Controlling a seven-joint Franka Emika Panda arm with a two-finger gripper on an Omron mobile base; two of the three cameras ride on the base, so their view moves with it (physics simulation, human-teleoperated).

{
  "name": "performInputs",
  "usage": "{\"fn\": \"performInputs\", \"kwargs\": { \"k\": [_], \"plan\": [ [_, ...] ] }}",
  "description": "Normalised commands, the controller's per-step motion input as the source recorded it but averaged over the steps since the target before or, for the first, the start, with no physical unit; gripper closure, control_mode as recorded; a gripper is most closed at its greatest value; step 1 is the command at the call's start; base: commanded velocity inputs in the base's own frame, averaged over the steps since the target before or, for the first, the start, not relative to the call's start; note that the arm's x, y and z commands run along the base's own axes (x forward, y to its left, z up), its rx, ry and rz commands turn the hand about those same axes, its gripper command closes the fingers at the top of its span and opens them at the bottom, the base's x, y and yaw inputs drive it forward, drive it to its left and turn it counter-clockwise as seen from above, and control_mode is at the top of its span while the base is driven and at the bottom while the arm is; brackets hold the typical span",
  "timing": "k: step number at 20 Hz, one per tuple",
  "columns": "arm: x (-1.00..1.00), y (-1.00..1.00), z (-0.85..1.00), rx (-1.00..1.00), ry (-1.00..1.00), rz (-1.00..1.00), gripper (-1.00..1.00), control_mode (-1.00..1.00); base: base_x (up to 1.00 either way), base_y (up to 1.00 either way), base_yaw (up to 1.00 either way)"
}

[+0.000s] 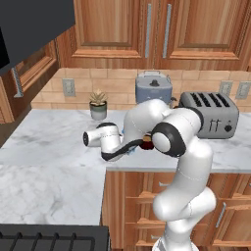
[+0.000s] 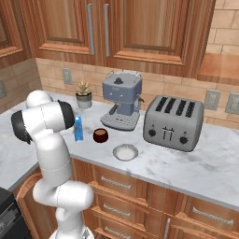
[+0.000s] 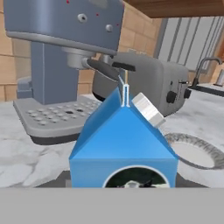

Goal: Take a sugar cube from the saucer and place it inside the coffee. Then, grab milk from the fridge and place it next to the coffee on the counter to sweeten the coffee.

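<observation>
Here the milk [image 2: 78, 129] stands upright on the marble tabletop [image 2: 196, 163], just left of the mug [image 2: 100, 135] in the right base view, with a small gap between them. The mug holds brown liquid, and the sugar cube cannot be made out in it. The white saucer [image 2: 125, 152] lies in front and to the right of the mug, near the tabletop's front edge. Behind them sit the coffee machine [image 2: 121, 99], the toaster [image 2: 173, 122] to its right and a small potted plant [image 2: 84, 95] to its left by the wall.

In the hand view the carton [image 3: 124, 144] fills the foreground, its gable ridge and white cap pointing up, with the saucer's rim [image 3: 192, 151] low on the right. The arm bends low over the tabletop in the left base view and hides the carton's sides. The fingers seem to sit around the milk, but whether they pinch it or stand spread I cannot tell
</observation>
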Motion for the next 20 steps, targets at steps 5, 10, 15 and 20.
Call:
{"fn": "performInputs", "kwargs": {
  "k": [5,10,15,20],
  "plan": [
    [0.00,0.06,-0.25,0.02,-0.17,0.00,-1.00,-1.00,0.00,0.00,0.00],
    [0.00,0.00,-0.12,0.05,-0.22,0.00,-1.00,-1.00,0.00,0.00,0.00],
    [-0.05,0.00,-0.05,0.03,-0.20,0.00,-1.00,-1.00,0.00,0.00,0.00],
    [-0.34,0.00,0.12,0.01,-0.17,0.00,-1.00,-1.00,0.00,0.00,0.00]
  ]
}}
